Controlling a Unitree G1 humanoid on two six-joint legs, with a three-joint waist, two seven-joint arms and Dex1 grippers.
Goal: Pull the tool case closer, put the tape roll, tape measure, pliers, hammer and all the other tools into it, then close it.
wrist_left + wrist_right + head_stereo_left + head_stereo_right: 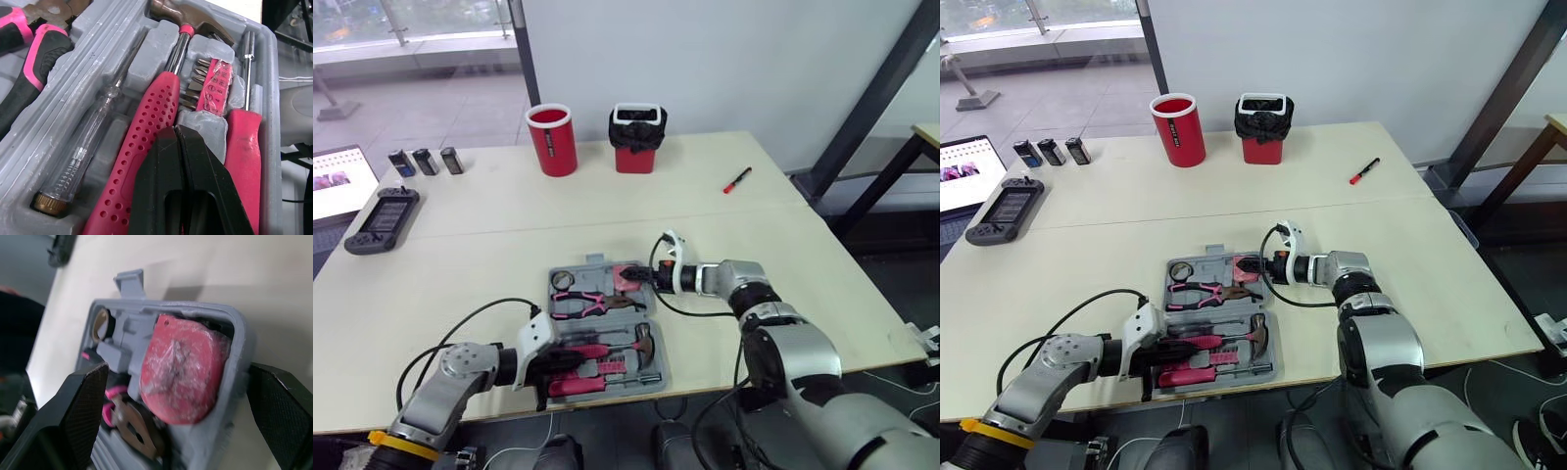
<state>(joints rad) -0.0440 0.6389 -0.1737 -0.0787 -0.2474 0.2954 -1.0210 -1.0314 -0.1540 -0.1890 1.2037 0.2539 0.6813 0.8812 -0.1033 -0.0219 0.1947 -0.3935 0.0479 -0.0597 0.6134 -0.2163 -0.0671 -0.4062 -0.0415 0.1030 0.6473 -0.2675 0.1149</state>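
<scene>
An open tool case [660, 374] lies close to the front edge of the table [822, 284], loaded but not yet closed. At the case's near-left corner the left pincer [176, 128], tips pressed together and gripping nothing, points along the hammer [164, 93]. The hammer lies in its slot beside a clear-handled tester [83, 156] and a rack of bits [215, 85]. In the case's far half sit the pliers [592, 304], with the tape roll [562, 280] in the far-left pocket. At the case's far-right corner the right pincer [177, 368] stands wide apart, straddling the tape measure [188, 382] and the case wall together.

That looks like the weak spot: a squeeze from there could catch the wall rather than the measure, shoving the case or levering the measure out of its pocket. Whether the measure is fully seated cannot be told; if it stands proud, it could stop the halves meeting. Any further pull towards the robot risks tipping the case over the edge. Well beyond the case, a red pen [737, 180] lies unpacked.
</scene>
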